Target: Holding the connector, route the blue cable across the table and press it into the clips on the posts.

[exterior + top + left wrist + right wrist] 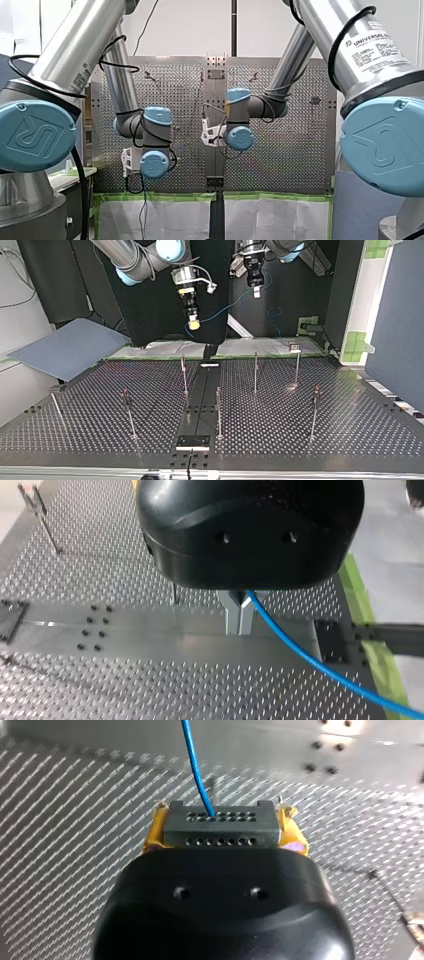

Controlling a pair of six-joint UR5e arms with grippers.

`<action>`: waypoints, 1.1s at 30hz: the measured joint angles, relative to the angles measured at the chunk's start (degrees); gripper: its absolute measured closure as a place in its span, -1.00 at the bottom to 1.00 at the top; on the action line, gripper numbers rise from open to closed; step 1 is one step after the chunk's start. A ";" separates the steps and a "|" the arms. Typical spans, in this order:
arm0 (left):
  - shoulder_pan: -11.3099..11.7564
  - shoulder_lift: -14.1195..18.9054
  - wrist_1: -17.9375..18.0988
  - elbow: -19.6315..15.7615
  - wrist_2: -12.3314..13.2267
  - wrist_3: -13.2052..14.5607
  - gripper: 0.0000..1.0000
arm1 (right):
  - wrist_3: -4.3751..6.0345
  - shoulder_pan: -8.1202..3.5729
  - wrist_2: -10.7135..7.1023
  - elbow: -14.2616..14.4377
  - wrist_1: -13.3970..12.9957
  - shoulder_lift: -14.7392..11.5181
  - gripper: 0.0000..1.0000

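Right claw (223, 827) around connector (222, 834), blue cable (192, 760) ahead.

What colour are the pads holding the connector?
Yellow pads clamp the grey connector; right wrist view shows it best.

I see the connector (220, 831), a dark grey block with two rows of small holes, clamped level between the yellow pads (156, 827) of my right claw (223, 822). The blue cable (192, 760) leaves a hole in the upper row. In the top view it hangs in the air beyond the far edge of the bench (350, 430), running rightward to my left claw (239, 612). There the metal fingers (230, 615) are closed on it. The posts (255, 371) are thin and upright, spread across the bench with small clips (294, 346) at their tops.
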 joint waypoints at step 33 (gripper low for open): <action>16.39 16.50 -16.48 13.03 -1.33 -4.76 1.00 | 3.90 2.53 -11.35 -11.86 17.62 -3.51 1.00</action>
